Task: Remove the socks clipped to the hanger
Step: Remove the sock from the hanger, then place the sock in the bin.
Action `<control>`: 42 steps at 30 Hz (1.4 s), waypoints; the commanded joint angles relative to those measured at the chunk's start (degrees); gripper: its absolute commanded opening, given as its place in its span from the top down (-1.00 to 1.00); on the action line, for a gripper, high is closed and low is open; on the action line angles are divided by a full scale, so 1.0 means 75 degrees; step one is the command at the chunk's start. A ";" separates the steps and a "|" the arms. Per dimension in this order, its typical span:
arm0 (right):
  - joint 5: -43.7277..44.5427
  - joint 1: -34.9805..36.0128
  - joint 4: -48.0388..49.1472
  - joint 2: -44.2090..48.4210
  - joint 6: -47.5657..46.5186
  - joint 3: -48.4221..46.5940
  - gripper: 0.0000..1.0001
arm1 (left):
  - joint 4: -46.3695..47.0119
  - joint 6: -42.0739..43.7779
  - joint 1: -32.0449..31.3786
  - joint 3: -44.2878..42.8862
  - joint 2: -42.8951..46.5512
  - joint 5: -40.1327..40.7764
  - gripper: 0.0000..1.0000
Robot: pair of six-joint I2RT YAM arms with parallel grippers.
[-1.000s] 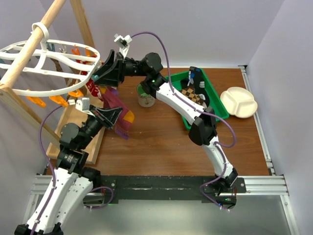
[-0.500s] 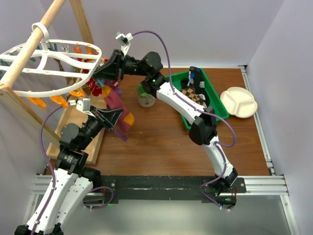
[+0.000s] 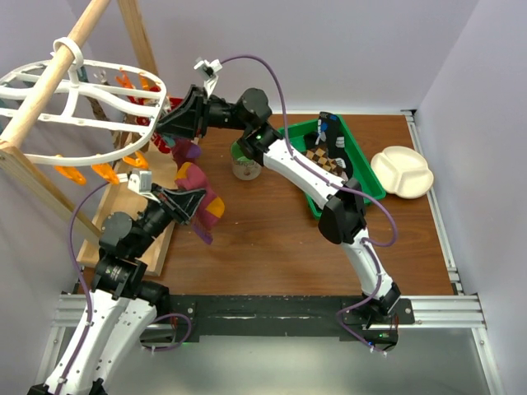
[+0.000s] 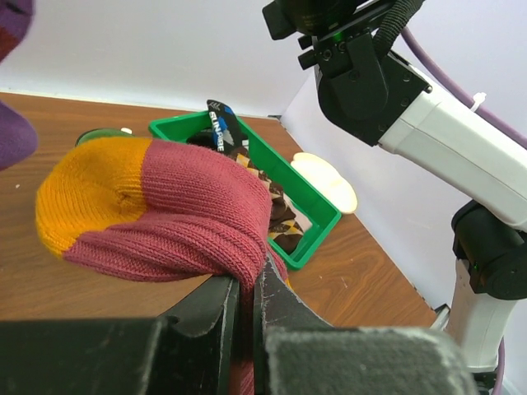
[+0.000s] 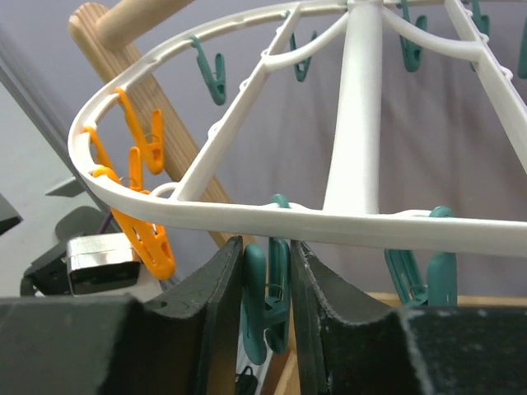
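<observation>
left gripper (image 4: pixel 245 288) is clamped tight on the maroon-and-orange sock (image 4: pixel 165 206), holding it high over the tabletop (image 3: pixel 272 239) just beside the hanger (image 5: pixel 362 115). Probably keeping tension on it so it comes away once unclipped. right gripper (image 5: pixel 266 255) is up under the hanger rim, jaws narrowed onto a teal clip (image 5: pixel 255 304), likely squeezing it open. Can't tell whether the sock's top end is in that clip. checkered sock (image 3: pixel 317 156) lies in the green bin (image 4: pixel 317 210).

hanger (image 3: pixel 74 155) cut off at left edge, sock (image 4: pixel 165 206) end hidden inside left gripper (image 4: pixel 249 280)
</observation>
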State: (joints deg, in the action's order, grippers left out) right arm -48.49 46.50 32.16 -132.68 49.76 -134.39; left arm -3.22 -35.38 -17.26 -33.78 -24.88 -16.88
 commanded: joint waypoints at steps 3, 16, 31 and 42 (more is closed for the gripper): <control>0.0382 0.0069 -0.0209 0.0897 -0.0669 0.0293 -0.02 | -0.0144 0.0099 0.0039 -0.0066 0.0083 -0.0022 1.00; 0.1834 0.0034 -0.2187 0.2360 -0.2658 0.2014 -0.53 | 0.0312 0.0111 0.0039 -0.0020 -0.0092 -0.0292 1.00; 0.5842 -0.0282 -0.3315 0.6192 -0.3459 0.6291 -0.70 | 0.2257 0.0111 -0.0101 0.0344 -0.0221 -0.0303 1.00; 0.7719 -0.0270 -0.4555 0.8853 -0.3704 0.7899 -0.75 | 0.3089 0.0521 -0.2314 0.0426 -0.0970 0.1276 1.00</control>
State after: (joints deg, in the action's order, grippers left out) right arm 2.85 44.25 2.46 -69.71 24.10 -76.31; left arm 13.61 -34.24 -28.49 -31.00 -29.32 -14.00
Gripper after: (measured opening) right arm 0.873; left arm 0.088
